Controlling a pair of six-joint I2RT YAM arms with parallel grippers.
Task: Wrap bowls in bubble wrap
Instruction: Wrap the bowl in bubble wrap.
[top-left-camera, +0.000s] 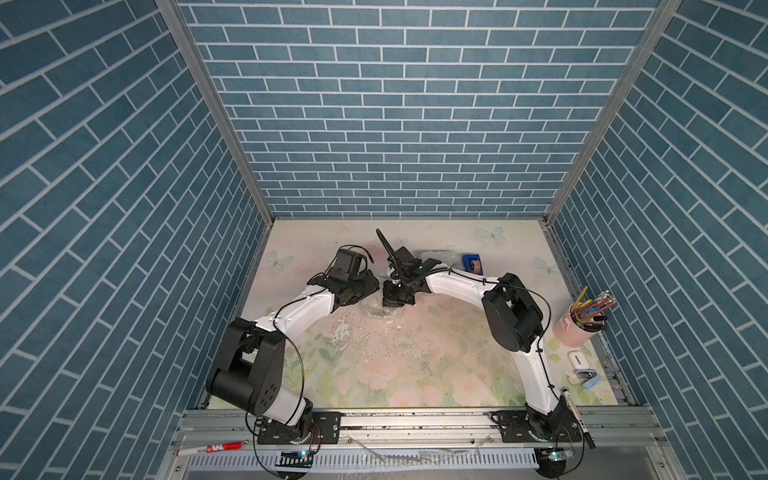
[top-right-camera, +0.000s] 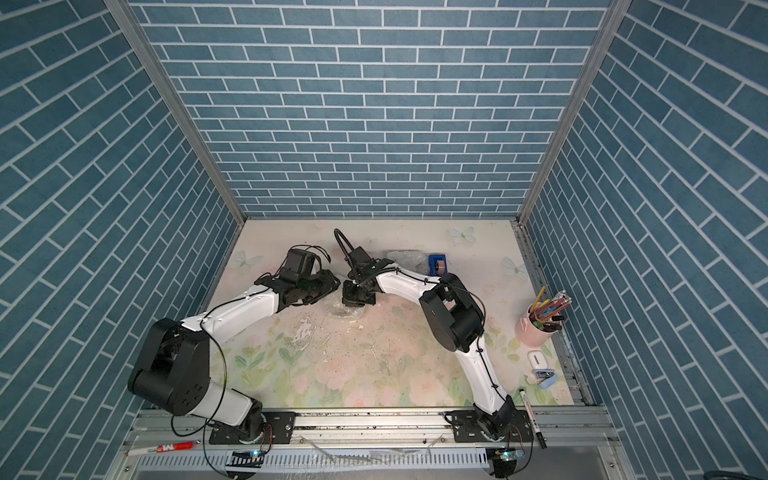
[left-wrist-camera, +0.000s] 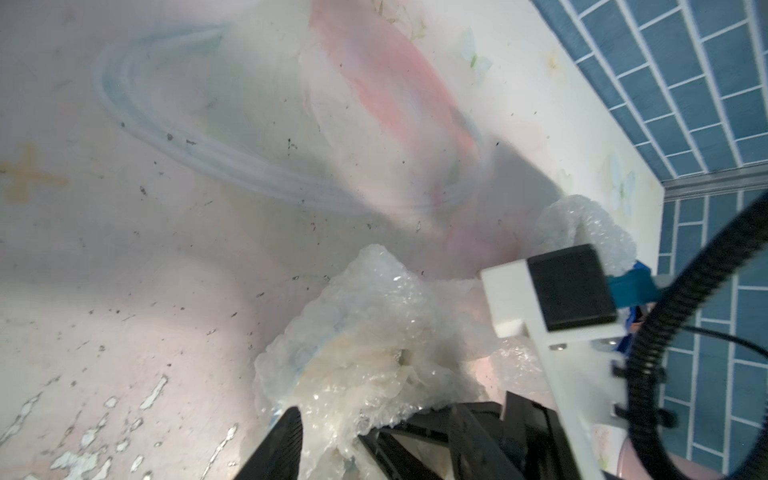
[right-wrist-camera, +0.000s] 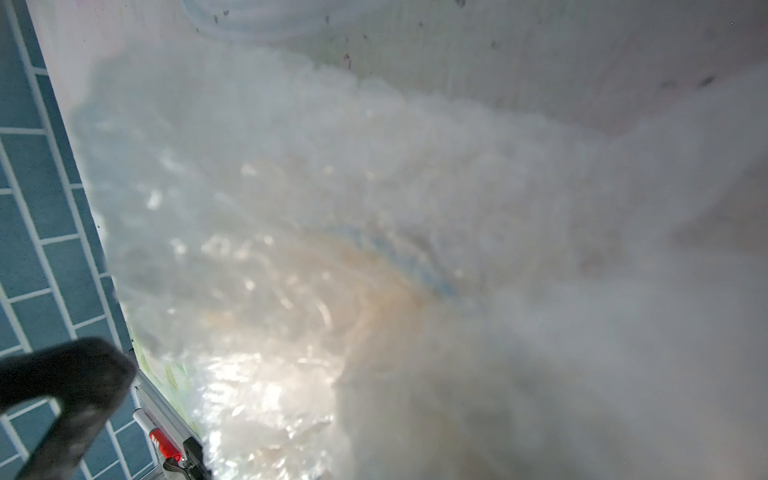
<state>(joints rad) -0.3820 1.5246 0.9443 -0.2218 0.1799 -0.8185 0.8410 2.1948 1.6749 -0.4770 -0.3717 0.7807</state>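
A crumpled bundle of bubble wrap (top-left-camera: 376, 311) (top-right-camera: 338, 311) lies mid-table with both grippers at it. Through the wrap (left-wrist-camera: 374, 332) (right-wrist-camera: 291, 208) show the blue rim and yellowish inside of a bowl (left-wrist-camera: 316, 353) (right-wrist-camera: 415, 266). My left gripper (top-left-camera: 368, 289) (left-wrist-camera: 328, 428) is open, its fingers (left-wrist-camera: 278, 444) apart with wrap between them. My right gripper (top-left-camera: 392, 301) (top-right-camera: 353, 301) presses down on the bundle from the other side. Wrap fills the right wrist view and hides its jaws. A second wrapped bundle (top-left-camera: 438, 257) (left-wrist-camera: 590, 224) rests at the back.
A blue tape dispenser (top-left-camera: 471, 262) (top-right-camera: 437, 262) stands beside the back bundle. At the right edge are a pink cup of pencils (top-left-camera: 575, 328), a small white case (top-left-camera: 577, 358) and a stapler. A marker (top-left-camera: 210, 449) lies on the front rail. The mat is flaked in the middle.
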